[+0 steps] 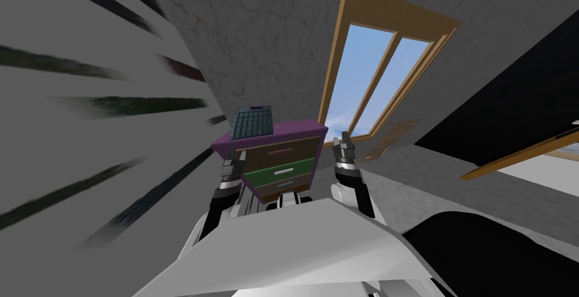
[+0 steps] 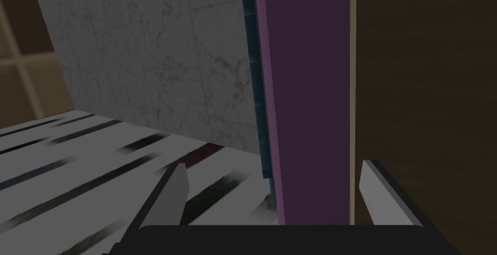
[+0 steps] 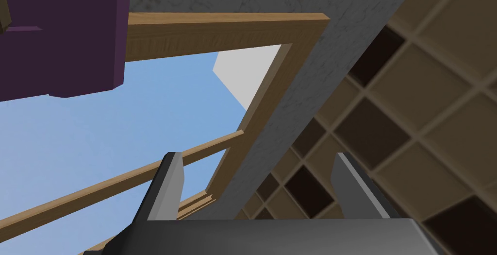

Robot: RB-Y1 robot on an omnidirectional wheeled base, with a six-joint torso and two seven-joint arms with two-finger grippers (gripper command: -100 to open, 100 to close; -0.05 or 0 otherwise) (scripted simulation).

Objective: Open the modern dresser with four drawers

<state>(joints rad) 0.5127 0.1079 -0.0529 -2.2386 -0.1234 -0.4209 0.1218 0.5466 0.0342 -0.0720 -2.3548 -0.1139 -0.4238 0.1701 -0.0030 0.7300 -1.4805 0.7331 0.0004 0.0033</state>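
The dresser (image 1: 275, 160) has a purple frame and stacked drawer fronts: a brown one with a pink handle (image 1: 280, 151), a green one with a white handle (image 1: 284, 171), and a brown one below. My left gripper (image 1: 232, 158) is at the dresser's left front edge. In the left wrist view this gripper (image 2: 274, 186) is open, and its fingers (image 2: 175, 191) straddle the front edge of the purple top panel (image 2: 306, 96) without touching it. A brown drawer front (image 2: 427, 96) lies beside the other finger. My right gripper (image 1: 343, 140) is raised to the right of the dresser, open (image 3: 259, 186) and holding nothing.
A dark blue gridded slab (image 1: 253, 121) leans on the dresser top. A wood-framed window (image 1: 384, 78) is in the grey wall behind. A pale floor with dark streaks (image 1: 85, 141) spreads to the left. A black area (image 1: 509, 112) lies to the right.
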